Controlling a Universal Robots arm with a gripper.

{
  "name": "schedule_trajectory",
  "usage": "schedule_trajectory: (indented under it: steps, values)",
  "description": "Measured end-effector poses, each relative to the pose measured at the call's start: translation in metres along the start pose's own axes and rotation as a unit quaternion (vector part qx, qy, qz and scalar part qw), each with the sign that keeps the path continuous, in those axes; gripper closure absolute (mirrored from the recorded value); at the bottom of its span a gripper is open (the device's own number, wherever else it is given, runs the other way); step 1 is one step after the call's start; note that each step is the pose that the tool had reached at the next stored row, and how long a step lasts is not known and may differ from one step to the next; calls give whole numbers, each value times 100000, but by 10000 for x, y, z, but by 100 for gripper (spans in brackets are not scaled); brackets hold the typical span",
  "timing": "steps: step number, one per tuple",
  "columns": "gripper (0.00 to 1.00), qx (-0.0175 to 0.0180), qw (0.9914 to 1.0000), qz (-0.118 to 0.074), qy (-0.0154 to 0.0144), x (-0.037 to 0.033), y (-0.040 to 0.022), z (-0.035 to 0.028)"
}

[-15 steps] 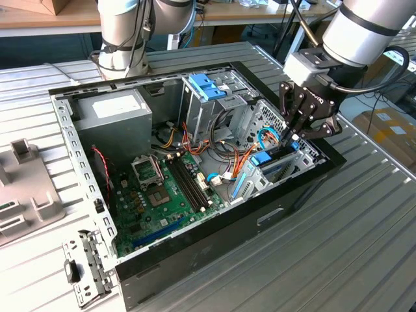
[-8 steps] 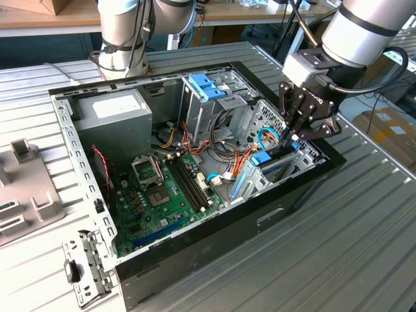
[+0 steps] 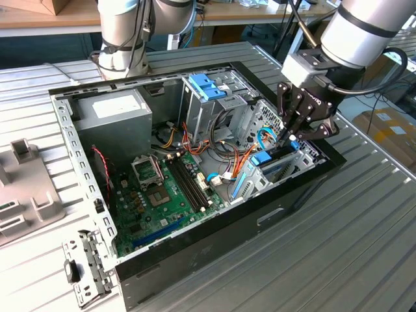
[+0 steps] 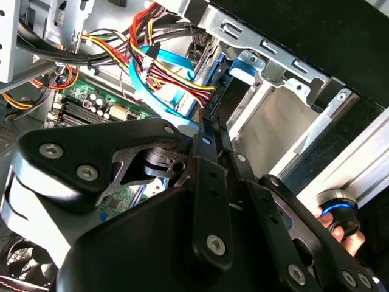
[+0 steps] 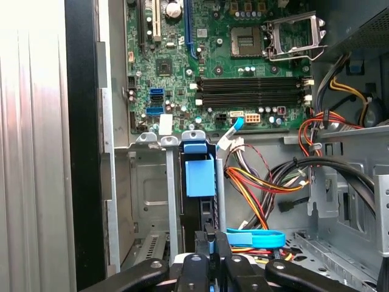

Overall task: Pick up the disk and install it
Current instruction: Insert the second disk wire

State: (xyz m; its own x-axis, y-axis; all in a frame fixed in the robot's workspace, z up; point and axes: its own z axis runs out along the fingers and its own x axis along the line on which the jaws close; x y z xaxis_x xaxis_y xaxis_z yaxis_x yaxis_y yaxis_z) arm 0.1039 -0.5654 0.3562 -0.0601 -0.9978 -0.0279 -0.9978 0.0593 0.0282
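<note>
While the open computer case (image 3: 195, 247) lies on its side across the ribbed metal tabletop (image 3: 364, 260), the exterior view runs from a grey plastic part (image 3: 23, 188) at the far left edge, past a small metal bracket (image 3: 84, 273) at the lower left, to the case's interior. Inside, a grey power supply (image 3: 117, 114) sits in the upper left part of the case, the green motherboard (image 3: 162, 195) fills the lower middle, and a tall metal cage (image 3: 211, 97) with a bright-blue bracket stands at the upper centre. Right of centre, bundles of red, orange and yellow wires (image 3: 237, 159) cross toward the drive bay at the case's right end.

At the right of the frame the arm's gripper (image 3: 292, 133) reaches down into that bay. Its black fingers (image 3: 288, 127) are drawn close together, clamped on the upper edge of the disk (image 3: 276, 166), which stands on edge in the bay slot (image 3: 257, 185) with its light-blue rails showing.

In the first wrist view, the disk (image 5: 199, 182) appears at lower centre, upright between two metal bay walls, its blue rail end facing the camera, and the fingers (image 5: 209, 243) pinch it from the bottom edge of the frame. A flat blue cable (image 5: 255, 238) lies just to its right, with the motherboard (image 5: 219, 55) across the top.

In the second wrist view, the gripper's dark linkage (image 4: 206, 201) fills the lower half, with blue cables (image 4: 164, 91) and the bay wall (image 4: 273, 121) beyond.
</note>
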Motion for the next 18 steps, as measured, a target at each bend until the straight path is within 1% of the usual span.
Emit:
schedule_trajectory:
  steps: [11, 18]
  values:
    - [84, -1, 100000, -1, 2, -12, -5, 33]
    - [84, 2, 100000, -2, 6, -18, -5, 69]
